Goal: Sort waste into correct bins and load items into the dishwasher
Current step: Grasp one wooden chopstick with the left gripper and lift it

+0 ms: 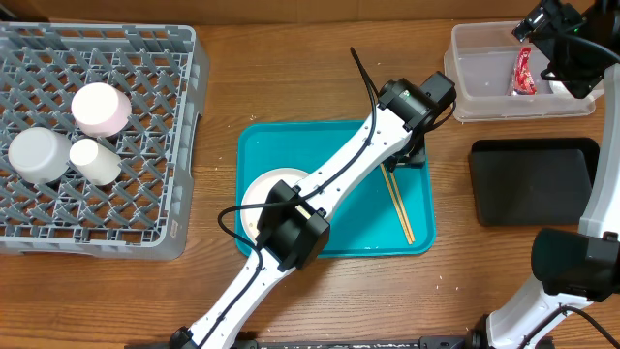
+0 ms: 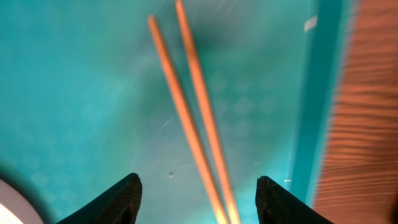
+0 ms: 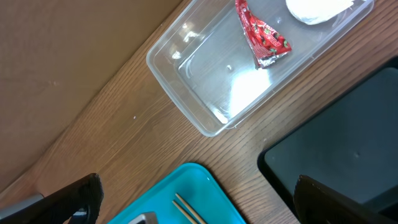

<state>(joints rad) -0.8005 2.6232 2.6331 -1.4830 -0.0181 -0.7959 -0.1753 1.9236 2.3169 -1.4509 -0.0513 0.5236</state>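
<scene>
Now two chopsticks (image 1: 399, 206) lie on the teal tray (image 1: 291, 145) beside one plate (image 1: 260, 189), between the left end effector's (image 2: 199, 183) half-spread, empty jaws. Right end effector (image 3: 199, 193) gapes wide, empty, near the tub (image 3: 186, 68) holding one wrapper (image 3: 261, 37), one napkin (image 3: 317, 7). Rack (image 1: 145, 116) holds three vessels (image 1: 101, 107).

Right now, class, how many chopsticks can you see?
2: both chopsticks lie side by side on the tray, near its right edge, beneath the left gripper. None seems hidden.

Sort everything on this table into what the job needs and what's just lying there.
Job: chopsticks, white plate, red wrapper, white napkin, clear tub, black tray, grey dish rack, racked white dishes.
Lying about: teal tray, only carrying the plate and chopsticks.
</scene>
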